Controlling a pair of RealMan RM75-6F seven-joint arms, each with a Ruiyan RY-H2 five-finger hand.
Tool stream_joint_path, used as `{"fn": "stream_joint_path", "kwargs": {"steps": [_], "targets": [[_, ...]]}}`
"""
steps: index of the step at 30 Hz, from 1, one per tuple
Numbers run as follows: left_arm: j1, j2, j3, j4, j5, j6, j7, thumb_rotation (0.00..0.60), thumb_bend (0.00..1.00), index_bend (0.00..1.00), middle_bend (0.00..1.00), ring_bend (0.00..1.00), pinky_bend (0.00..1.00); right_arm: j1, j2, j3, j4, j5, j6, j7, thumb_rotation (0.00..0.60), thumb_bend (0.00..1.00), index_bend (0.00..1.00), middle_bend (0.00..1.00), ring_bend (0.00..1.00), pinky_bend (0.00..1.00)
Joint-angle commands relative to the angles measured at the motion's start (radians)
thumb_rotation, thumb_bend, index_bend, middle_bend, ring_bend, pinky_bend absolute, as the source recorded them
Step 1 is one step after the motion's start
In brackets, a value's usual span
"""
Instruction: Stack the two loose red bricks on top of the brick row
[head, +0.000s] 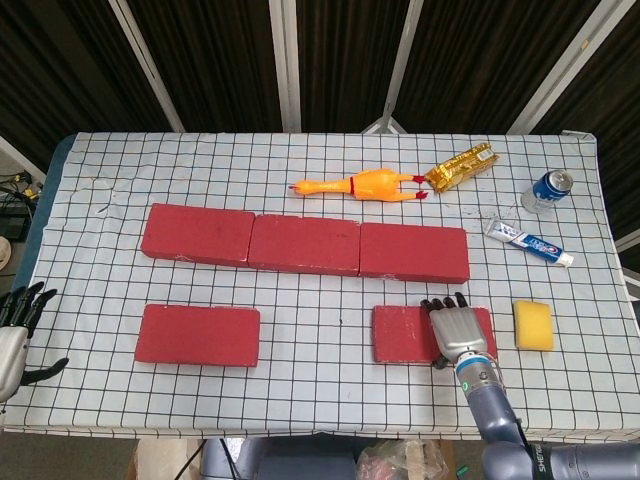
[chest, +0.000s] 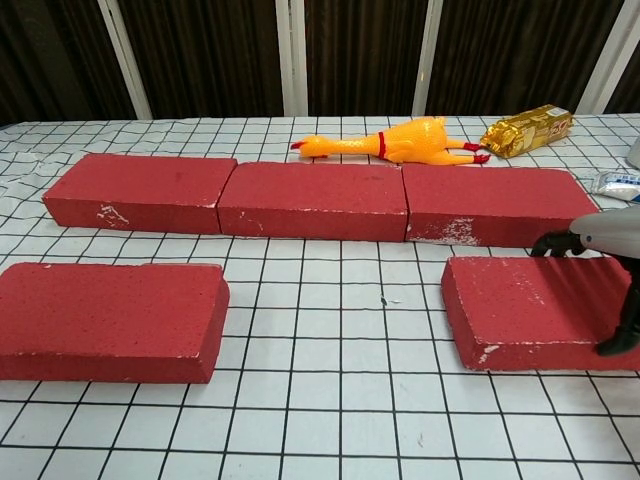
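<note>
Fingers of the right robot hand (head: 461, 329) curl over the right loose brick (head: 408, 334), gripping it.

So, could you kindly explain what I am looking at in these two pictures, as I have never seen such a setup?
It is a two-armed robot at a table. The head view looks down from above; the chest view looks across from lower down.

On the checked cloth lie a row of three red bricks, two loose bricks, a rubber chicken, a gold packet, a can, toothpaste and a sponge.

The right robot hand lies over the right loose brick, which is not lifted. The left robot hand waits empty at the table edge, away from the left loose brick.
</note>
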Motion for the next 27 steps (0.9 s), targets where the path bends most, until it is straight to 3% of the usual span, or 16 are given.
{"fn": "stream_joint_path", "kwargs": {"steps": [1, 10, 17, 22, 27], "targets": [[-0.001, 0.001, 0.001, -0.002, -0.002, -0.004, 0.002, 0.600, 0.00, 0.12, 0.02, 0.00, 0.02, 0.000, 0.005, 0.004, -0.007, -0.011, 0.013, 0.004, 0.600, 0.16, 0.23, 0.23, 0.20, 0.00], [-0.001, 0.006, 0.001, -0.009, -0.013, -0.010, 0.007, 0.600, 0.00, 0.12, 0.02, 0.00, 0.02, 0.018, 0.064, 0.038, -0.047, -0.006, 0.026, 0.007, 0.600, 0.16, 0.27, 0.23, 0.21, 0.00], [-0.003, 0.002, -0.002, -0.010, -0.022, -0.012, 0.017, 0.600, 0.00, 0.12, 0.02, 0.00, 0.02, 0.082, 0.141, 0.119, -0.093, 0.049, 0.040, -0.030, 0.600, 0.16, 0.27, 0.23, 0.21, 0.00], [-0.009, -0.003, -0.007, -0.007, -0.042, -0.024, 0.030, 0.600, 0.00, 0.12, 0.02, 0.00, 0.02, 0.191, 0.151, 0.204, -0.073, 0.206, 0.004, -0.100, 0.600, 0.16, 0.27, 0.23, 0.21, 0.00], [-0.011, -0.004, -0.017, -0.005, -0.071, -0.031, 0.036, 0.600, 0.00, 0.12, 0.02, 0.00, 0.02, 0.323, 0.123, 0.308, 0.039, 0.438, -0.095, -0.132, 0.600, 0.16, 0.27, 0.23, 0.21, 0.00]]}}
